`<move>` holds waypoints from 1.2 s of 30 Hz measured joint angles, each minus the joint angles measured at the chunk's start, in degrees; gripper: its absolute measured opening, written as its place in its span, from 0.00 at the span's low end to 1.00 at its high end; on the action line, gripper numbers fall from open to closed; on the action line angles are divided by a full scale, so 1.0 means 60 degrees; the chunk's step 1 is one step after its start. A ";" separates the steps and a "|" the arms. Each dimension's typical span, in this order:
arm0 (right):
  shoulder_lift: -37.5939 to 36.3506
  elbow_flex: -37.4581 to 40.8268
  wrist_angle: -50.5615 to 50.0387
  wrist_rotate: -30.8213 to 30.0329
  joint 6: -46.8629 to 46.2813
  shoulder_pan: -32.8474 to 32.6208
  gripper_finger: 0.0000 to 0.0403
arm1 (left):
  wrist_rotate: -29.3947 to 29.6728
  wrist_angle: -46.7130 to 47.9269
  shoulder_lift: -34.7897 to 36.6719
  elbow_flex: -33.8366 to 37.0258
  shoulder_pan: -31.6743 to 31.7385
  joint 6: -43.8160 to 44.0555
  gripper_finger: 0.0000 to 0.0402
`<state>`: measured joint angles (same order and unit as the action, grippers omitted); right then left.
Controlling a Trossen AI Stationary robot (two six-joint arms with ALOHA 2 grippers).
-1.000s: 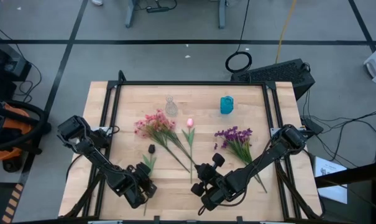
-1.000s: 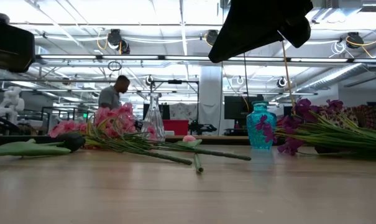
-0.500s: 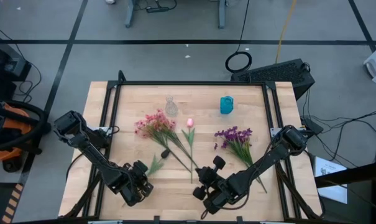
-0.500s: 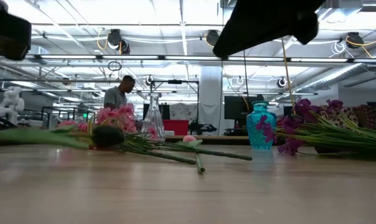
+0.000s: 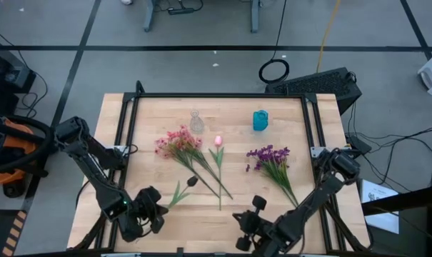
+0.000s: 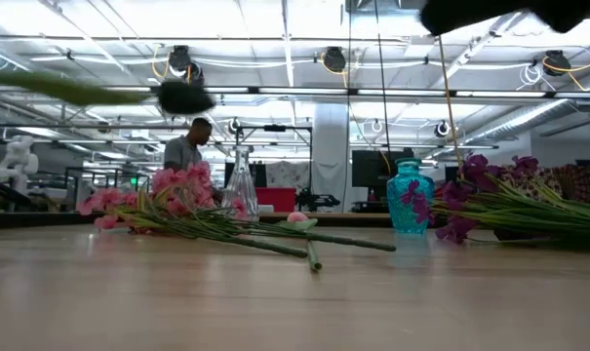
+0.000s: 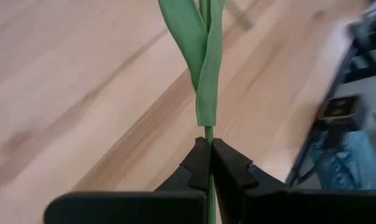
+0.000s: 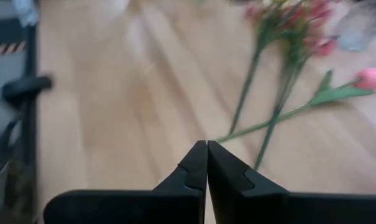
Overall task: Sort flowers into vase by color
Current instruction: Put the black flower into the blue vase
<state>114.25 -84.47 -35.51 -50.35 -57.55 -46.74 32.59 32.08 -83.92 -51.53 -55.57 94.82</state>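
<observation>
My left gripper (image 5: 157,204), near the table's near-left corner, is shut on a flower with long green leaves (image 7: 203,59) and a dark head (image 5: 191,180). This flower floats high in the low view, dark head (image 6: 185,97). My right gripper (image 5: 243,216) is shut and empty above the near edge. A pink spray bunch (image 5: 178,143), a pink tulip (image 5: 218,140) and a purple bunch (image 5: 270,158) lie flat on the table. Beyond them stand a clear glass vase (image 5: 196,123) and a blue vase (image 5: 260,120). My left gripper pinches the flower's thin bare stem (image 7: 208,132) just below the leaves, between the two fingertips. The stem runs on along the fingers, away from them toward the table's middle. The flower is lifted clear of the table and lies about level in the air.
The wooden table (image 5: 151,114) has a black frame along its edges. Bare wood lies along the near side between the two arms. A person (image 6: 182,146) stands in the room beyond the far edge. A big black case lies on the floor past the far-right corner.
My left gripper, shut on the stem, has risen and drawn back toward the near-left corner. The flower has gone from lying on the table to hanging clear, high in the low view. My right gripper has pulled back toward the near edge.
</observation>
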 joint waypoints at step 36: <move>-0.1894 0.4763 0.6904 0.1412 0.5770 0.2374 0.01 | -0.3411 -1.1783 -0.0003 0.0486 0.6912 -1.4705 0.00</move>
<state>102.88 -55.89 5.92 -41.88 -22.93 -32.50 12.13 -38.61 -83.94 -48.61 -14.10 6.59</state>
